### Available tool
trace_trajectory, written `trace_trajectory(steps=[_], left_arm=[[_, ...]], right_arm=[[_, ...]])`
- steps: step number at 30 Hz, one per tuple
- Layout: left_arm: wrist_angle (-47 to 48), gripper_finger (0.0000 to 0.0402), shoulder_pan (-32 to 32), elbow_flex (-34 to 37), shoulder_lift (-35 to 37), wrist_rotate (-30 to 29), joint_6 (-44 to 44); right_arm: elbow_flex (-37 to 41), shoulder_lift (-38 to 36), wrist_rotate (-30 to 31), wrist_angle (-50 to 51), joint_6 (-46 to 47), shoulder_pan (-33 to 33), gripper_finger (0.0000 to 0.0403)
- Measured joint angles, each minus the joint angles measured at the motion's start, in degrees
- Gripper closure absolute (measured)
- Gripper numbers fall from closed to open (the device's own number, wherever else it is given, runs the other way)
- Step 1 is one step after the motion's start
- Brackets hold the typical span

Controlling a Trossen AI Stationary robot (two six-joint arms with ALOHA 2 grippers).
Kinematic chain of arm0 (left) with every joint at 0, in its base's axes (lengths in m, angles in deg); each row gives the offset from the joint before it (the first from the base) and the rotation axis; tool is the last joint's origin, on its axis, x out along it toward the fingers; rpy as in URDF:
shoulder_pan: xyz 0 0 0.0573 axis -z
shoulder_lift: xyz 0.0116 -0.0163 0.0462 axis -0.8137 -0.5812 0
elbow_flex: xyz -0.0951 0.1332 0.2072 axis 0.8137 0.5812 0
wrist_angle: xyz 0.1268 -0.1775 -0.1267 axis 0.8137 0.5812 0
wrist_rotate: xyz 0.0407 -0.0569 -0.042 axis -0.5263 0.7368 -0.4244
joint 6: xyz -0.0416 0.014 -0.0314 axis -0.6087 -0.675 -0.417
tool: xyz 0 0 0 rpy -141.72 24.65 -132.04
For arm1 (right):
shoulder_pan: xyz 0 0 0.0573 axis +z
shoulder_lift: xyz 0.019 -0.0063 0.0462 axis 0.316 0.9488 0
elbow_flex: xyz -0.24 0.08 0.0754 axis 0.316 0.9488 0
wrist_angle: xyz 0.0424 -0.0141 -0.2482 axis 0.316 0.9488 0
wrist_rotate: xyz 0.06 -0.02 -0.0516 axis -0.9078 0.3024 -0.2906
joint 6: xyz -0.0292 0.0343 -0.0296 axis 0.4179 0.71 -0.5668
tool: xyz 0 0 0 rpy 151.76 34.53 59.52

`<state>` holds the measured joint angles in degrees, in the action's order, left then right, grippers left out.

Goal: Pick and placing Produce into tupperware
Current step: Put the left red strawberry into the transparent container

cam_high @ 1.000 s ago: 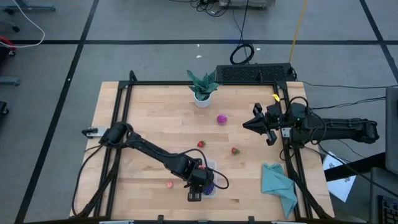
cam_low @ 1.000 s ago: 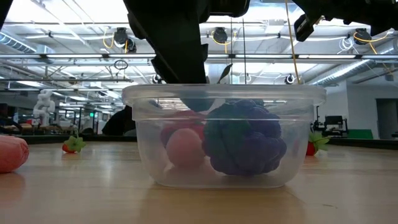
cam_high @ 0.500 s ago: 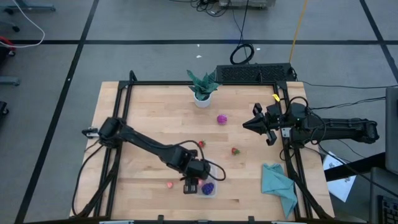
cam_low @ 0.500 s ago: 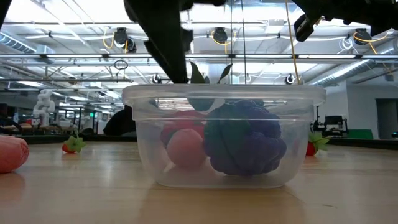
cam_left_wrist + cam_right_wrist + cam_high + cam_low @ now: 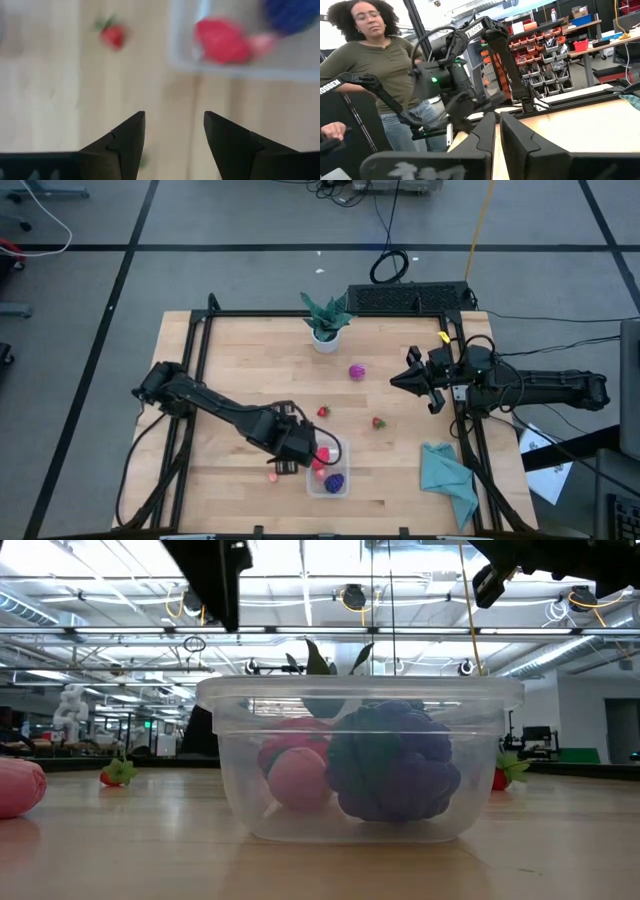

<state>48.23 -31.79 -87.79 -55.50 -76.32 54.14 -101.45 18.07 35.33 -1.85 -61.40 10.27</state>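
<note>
Wooden bench (image 5: 240,370) carries a clear container (image 5: 328,480) near its front edge, with a dark purple fruit (image 5: 335,480), a red piece (image 5: 318,464) and a pinkish piece (image 5: 297,778) inside. Just beside it, the left fingers (image 5: 288,467) hang open and empty above the wood. A pink piece (image 5: 273,476), two strawberries (image 5: 323,411) and a magenta fruit (image 5: 356,371) lie loose. At the bench's right edge, the right fingers (image 5: 398,381) are closed, holding nothing.

The left gripper (image 5: 287,467), placed directly over the tupperware (image 5: 340,490) 1 second ago, is now drawn back toward the table's left and far side, empty with its fingers (image 5: 127,135) apart, so the container's contents are uncovered from above.
</note>
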Motion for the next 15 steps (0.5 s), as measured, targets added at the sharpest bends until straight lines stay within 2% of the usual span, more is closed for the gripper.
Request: trace_trajectory(steps=[8, 15], left_arm=[[5.06, 0.0192, -1.31, 4.15, 1.03, -0.8, -4.87], [-0.98, 0.0192, -3.74, 16.6, 8.33, 1.29, -8.09]], right_arm=[[0.0, 0.0, -0.03, -0.07, 0.52, 0.01, 0.0385], [0.0, -0.02, -1.62, -0.07, 0.89, 0.01, 0.0385]])
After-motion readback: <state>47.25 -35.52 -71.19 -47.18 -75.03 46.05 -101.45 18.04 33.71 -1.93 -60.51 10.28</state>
